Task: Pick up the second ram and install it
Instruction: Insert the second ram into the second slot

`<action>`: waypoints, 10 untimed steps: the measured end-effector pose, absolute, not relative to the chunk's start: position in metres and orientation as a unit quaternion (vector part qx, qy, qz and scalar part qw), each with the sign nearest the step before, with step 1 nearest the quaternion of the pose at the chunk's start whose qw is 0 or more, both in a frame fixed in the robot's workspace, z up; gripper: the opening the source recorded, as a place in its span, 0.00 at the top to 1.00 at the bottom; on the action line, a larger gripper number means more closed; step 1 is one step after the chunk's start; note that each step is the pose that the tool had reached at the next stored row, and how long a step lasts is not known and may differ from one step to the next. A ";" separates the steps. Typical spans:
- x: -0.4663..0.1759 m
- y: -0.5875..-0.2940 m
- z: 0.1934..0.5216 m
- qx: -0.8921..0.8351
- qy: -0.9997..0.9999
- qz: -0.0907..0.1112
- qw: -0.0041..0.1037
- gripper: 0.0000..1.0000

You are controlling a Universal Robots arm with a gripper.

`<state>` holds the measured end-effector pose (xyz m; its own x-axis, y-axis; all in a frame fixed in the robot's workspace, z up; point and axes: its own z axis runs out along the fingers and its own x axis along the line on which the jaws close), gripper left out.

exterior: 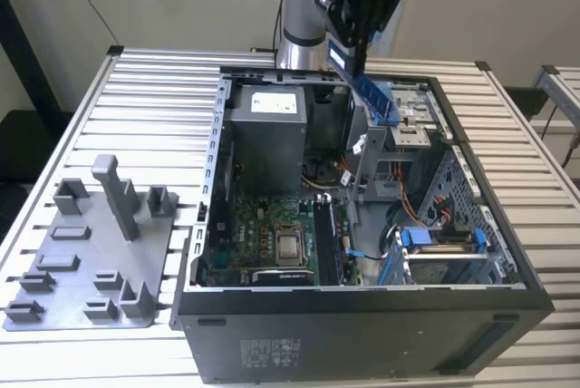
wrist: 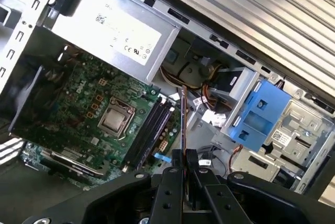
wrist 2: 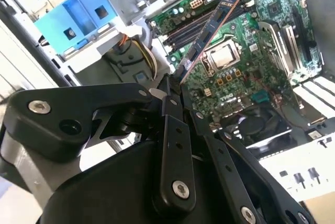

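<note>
Clamping the second ram between its fingers, the gripper hangs above the computer case, the stick tilted and clear of the case's motherboard. The first wrist view shows a white label, unreadable here, on the power supply inside the case. The exterior view shows a grey holder tray on the counter beside the case.

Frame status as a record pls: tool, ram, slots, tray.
tool: tool shut on the second ram, above the open PC case
ram pose: tilted, in the air, not seated
memory slots: on the motherboard, beside the CPU socket
holder tray: on the table, on the exterior view's left of the case
</note>
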<state>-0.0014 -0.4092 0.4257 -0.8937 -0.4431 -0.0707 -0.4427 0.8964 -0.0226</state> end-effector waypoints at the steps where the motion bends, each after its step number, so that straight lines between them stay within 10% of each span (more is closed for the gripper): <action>1: -0.001 -0.409 0.425 -0.220 0.975 -0.003 0.037 0.86; 10: -0.001 -0.409 0.420 -0.144 0.989 -0.006 0.035 0.86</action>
